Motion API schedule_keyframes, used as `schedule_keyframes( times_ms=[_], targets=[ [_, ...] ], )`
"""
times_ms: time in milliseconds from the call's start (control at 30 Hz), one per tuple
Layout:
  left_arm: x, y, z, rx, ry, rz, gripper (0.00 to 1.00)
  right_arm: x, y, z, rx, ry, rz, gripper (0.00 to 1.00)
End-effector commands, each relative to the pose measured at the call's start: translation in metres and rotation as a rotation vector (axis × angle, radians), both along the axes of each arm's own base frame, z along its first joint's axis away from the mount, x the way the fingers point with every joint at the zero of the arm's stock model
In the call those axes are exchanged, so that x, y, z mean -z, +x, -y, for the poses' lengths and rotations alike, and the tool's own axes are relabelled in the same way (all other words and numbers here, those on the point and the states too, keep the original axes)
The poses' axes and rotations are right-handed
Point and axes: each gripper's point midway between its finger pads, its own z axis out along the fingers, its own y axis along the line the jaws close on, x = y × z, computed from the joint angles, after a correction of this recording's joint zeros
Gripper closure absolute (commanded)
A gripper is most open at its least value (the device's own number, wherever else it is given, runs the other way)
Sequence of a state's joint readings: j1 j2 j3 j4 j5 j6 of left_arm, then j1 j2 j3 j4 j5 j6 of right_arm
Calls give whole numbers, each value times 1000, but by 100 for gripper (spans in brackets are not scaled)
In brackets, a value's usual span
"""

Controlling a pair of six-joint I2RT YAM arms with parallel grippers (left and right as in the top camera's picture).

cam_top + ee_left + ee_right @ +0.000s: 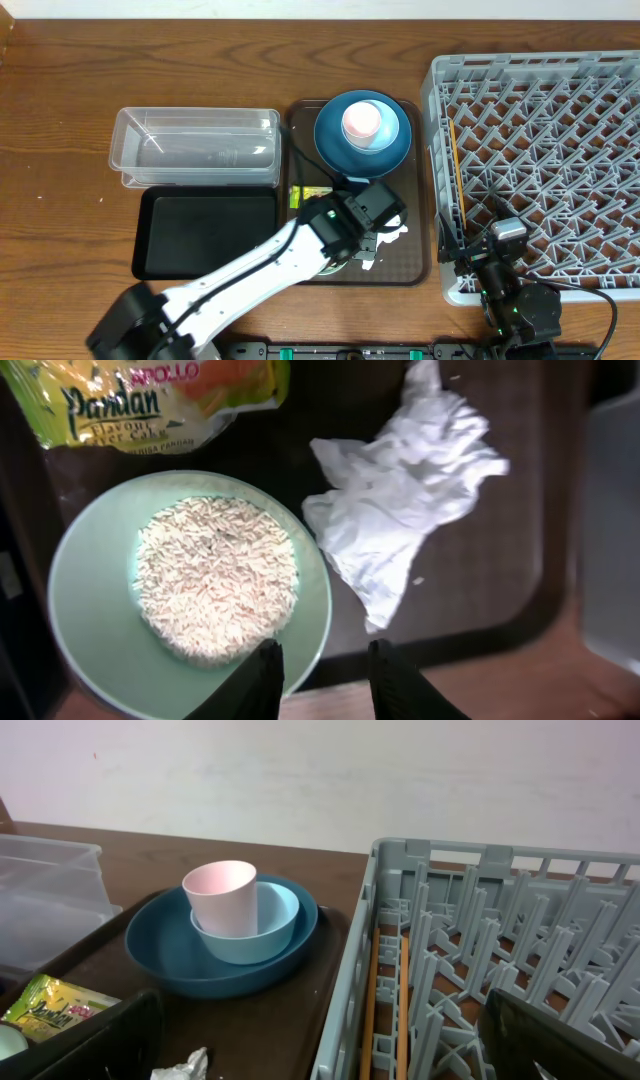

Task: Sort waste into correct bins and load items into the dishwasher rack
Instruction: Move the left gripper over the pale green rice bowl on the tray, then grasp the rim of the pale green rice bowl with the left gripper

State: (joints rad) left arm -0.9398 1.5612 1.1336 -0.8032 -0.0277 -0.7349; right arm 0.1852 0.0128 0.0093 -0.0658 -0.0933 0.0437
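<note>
Our left claw [322, 682] is hanging open, its two dark fingers [255, 682] spread with nothing between them. It is hovering over the near rim of the pale mint-green bowl [75, 600], and we cannot tell whether it is touching. The bowl is carrying a mound of white rice [215, 575]. Just to the bowl's right, the crumpled white napkin [400, 500] is lying on the brown serving tray [500, 590], with a few stray grains around it. Beyond the bowl, the yellow-green wrapper [150, 400] is lying flat on the same tray.

Looking from overhead, we are seeing the dark-blue plate [330, 145] sitting at the tray's far end. It is holding the light-blue bowl [392, 128], and the pink cup [361, 118] is standing upright in that bowl. Left of the tray, the clear tub [195, 150] and the black tray [210, 235] are resting side by side on the worktop [60, 100]. To the right, the grey rack [540, 150] is standing with two thin sticks [455, 170] lying inside along its left wall. Our right claw [320, 1058] is waiting at the rack's near left corner, spread wide and gripping nothing
</note>
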Motion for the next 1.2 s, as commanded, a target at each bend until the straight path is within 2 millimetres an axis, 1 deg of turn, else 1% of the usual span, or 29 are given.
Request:
schedule_keyframes(
  times_ms=[0,200,600,833,933,1100,1167],
  targets=[
    [14,1,-3,-6,46,-9,69,2,0,0,4,-8,-1,1],
    [31,2,-2,-6,80,-34,69,2,0,1,4,-8,-1,1],
    [57,-4,2,17,133,-69,69,2,0,0,4,-8,-1,1],
    [67,-4,2,18,154,-84,69,2,0,1,4,-8,-1,1],
    [71,-5,1,18,164,-90,73,2,0,1,4,-8,-1,1],
    [73,-6,0,19,166,-92,73,2,0,0,4,-8,-1,1],
    [73,-5,0,18,166,-91,75,2,0,1,4,-8,-1,1]
  ],
)
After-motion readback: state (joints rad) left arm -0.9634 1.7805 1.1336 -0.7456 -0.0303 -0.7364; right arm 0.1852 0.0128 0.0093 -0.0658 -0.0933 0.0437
